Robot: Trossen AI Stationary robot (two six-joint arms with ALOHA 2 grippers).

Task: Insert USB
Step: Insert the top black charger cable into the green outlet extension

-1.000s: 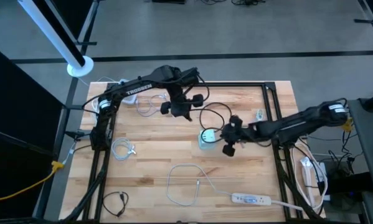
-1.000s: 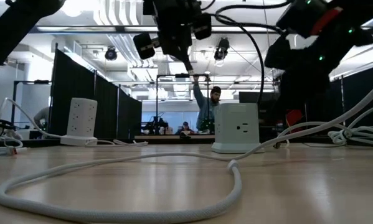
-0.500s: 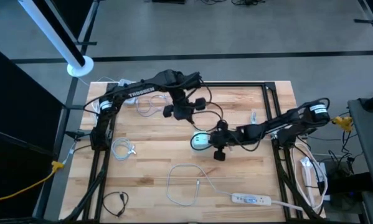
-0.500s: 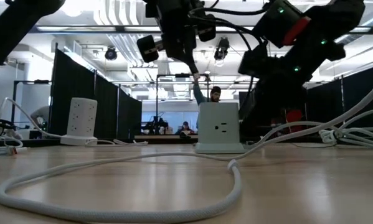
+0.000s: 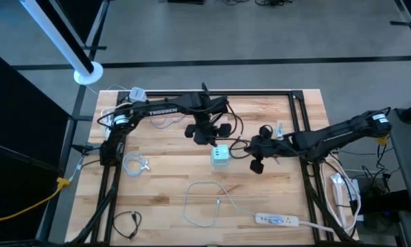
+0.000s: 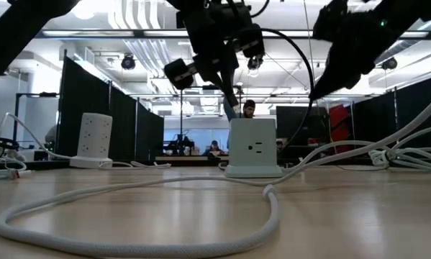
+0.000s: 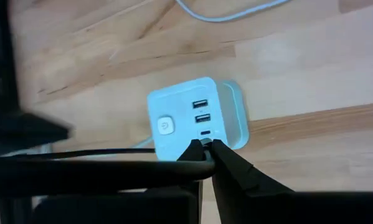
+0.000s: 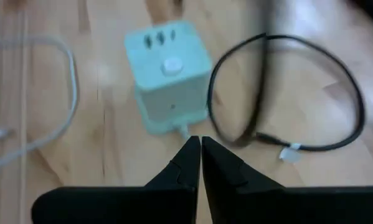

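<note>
On the wooden tabletop (image 5: 157, 178) sits a pale green power cube (image 5: 220, 155). Just above it, the left pincer (image 7: 208, 149) pinches a black cable (image 7: 80, 154) tight by the cube's ports. The right pincer (image 8: 200, 149) hangs nearby, closed and holding nothing.

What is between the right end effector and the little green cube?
In the high view, a black cable loops between the right end effector and the green power cube.

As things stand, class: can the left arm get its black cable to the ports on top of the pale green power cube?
Probably yes. The left gripper hovers just above the power cube, shut on the black cable, with nothing between; the right gripper waits beside.
</note>
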